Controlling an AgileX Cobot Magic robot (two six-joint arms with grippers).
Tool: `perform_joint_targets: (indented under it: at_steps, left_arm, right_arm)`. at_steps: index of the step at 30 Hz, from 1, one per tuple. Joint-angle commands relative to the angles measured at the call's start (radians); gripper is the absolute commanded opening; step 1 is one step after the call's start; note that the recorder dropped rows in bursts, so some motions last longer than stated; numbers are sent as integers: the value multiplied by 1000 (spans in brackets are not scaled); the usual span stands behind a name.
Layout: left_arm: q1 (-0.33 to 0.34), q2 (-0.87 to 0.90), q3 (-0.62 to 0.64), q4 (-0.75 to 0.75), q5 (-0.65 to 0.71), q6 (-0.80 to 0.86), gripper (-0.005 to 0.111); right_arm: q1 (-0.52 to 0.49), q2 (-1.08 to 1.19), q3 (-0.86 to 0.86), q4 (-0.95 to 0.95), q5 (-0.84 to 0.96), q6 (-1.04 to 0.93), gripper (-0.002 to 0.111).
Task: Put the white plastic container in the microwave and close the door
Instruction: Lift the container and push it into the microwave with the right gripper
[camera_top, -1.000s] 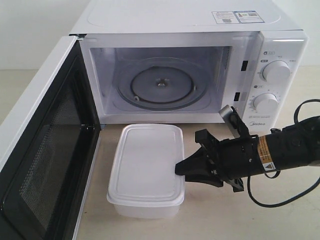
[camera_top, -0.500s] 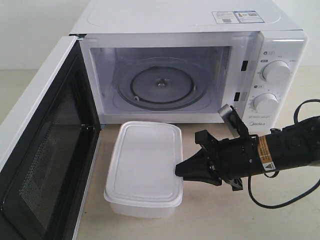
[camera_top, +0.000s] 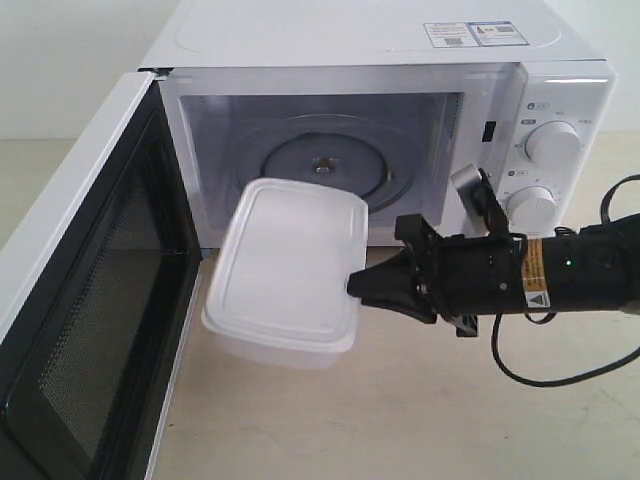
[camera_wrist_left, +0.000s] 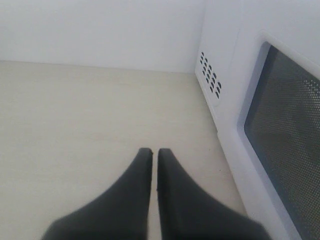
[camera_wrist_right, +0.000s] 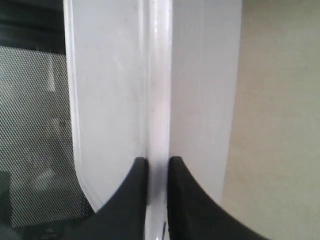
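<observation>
The white plastic container (camera_top: 285, 270) hangs in the air in front of the microwave (camera_top: 380, 130), tilted, its far end above the cavity's lower edge. My right gripper (camera_top: 357, 287) is shut on its near right rim; in the right wrist view the two black fingers pinch the container's rim (camera_wrist_right: 157, 125), with the right gripper (camera_wrist_right: 157, 162) at its edge. The door (camera_top: 90, 290) stands wide open on the left, its mesh inner face showing. My left gripper (camera_wrist_left: 151, 152) is shut and empty, beside the microwave's outer side (camera_wrist_left: 220, 75); it is out of the exterior view.
The glass turntable (camera_top: 322, 170) lies bare inside the cavity. Two round dials (camera_top: 550, 143) sit on the right panel behind my right arm (camera_top: 560, 275). A black cable (camera_top: 560, 375) hangs in a loop above the beige tabletop (camera_top: 400, 420) under that arm.
The container has been lifted off the tabletop and carried up and toward the cavity, tilting as it rose. My right arm rose with it, still gripping the rim.
</observation>
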Motion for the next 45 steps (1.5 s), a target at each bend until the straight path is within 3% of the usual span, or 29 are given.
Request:
perform_joint_targets:
  at_steps: [1, 9, 26, 33, 45]
  left_arm:
    - [2, -3, 4, 1, 1, 2, 4]
    - [2, -3, 4, 1, 1, 2, 4]
    - [2, -3, 4, 1, 1, 2, 4]
    - [2, -3, 4, 1, 1, 2, 4]
    - [2, -3, 4, 1, 1, 2, 4]
  right_arm:
    - [11, -26, -2, 128, -23, -23, 0]
    - [174, -26, -2, 461, 92, -110, 0]
    - [510, -24, -1, 1759, 160, -571, 0]
    - [510, -24, -46, 1805, 169, -601, 0]
    - [510, 27, -250, 1983, 341, -864, 0]
